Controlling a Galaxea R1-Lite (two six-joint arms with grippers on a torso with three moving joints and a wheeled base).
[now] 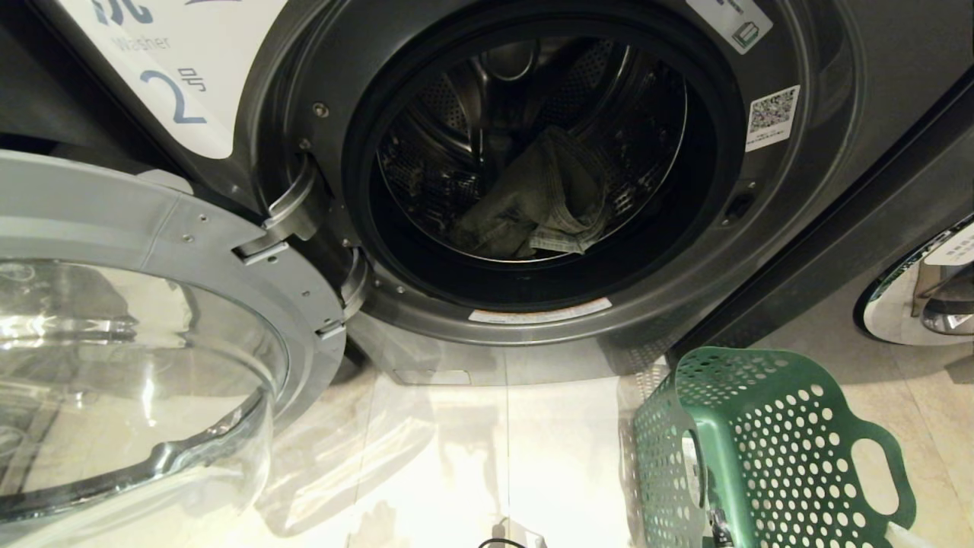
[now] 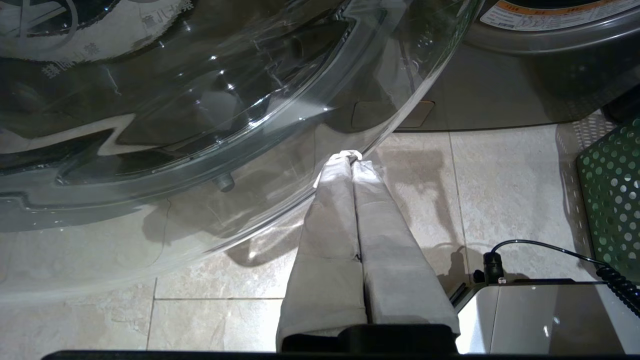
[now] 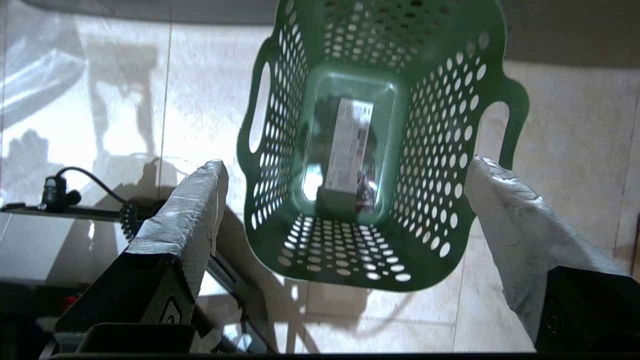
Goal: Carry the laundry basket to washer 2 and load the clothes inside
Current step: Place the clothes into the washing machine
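Washer 2 (image 1: 319, 68) stands in front of me with its round door (image 1: 190, 228) swung open to the left. A grey-green piece of clothing (image 1: 544, 198) lies inside the drum. The green perforated laundry basket (image 1: 768, 449) sits on the floor at the lower right, in front of the washer. In the right wrist view my right gripper (image 3: 345, 162) hangs open above the basket (image 3: 435, 165), which holds only a white label on its bottom. My left gripper (image 2: 350, 156) is shut and empty, low beside the glass of the door (image 2: 150, 125). Only a fingertip of my right gripper shows in the head view.
A second machine's round door (image 1: 913, 297) shows at the far right. My own base (image 2: 540, 320) and a black coiled cable (image 2: 550, 247) sit between the open door and the basket (image 2: 612, 200). Pale tiled floor (image 1: 472, 457) lies before the washer.
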